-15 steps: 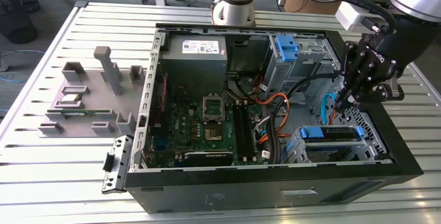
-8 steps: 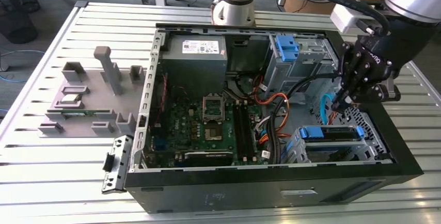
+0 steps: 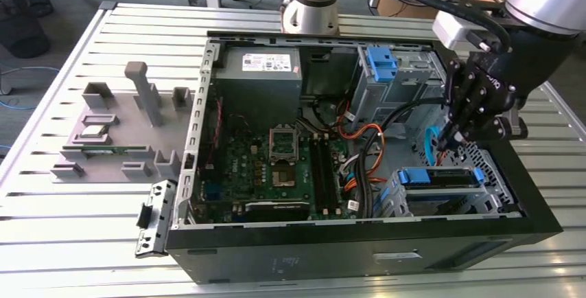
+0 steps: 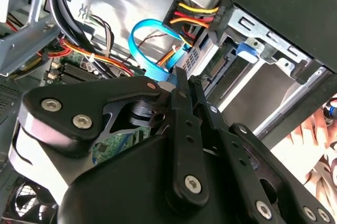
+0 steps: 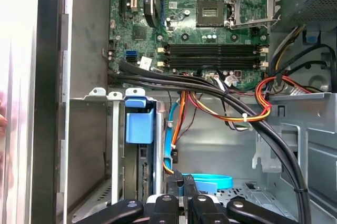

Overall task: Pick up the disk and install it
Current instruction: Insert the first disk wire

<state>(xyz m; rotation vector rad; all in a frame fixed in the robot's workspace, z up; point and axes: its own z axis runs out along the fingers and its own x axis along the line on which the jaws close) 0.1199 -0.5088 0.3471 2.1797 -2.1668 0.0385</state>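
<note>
Black metal jaws, closed, near blue-railed disk (image 3: 440,177).

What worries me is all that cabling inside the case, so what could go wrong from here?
1. The hand hangs low inside the case beside the blue cable; a move may snag its loop.
2. The orange and red wires run close by and could get pulled.
3. The disk sits in its cage; I cannot tell if it is fully home, so a knock might shift it.

open computer case (image 3: 366,242) on counter (image 3: 82,233) | motherboard (image 3: 274,167) inside | orange cables (image 3: 363,135) beside it | grey holder (image 3: 119,130) at exterior view's left
</note>
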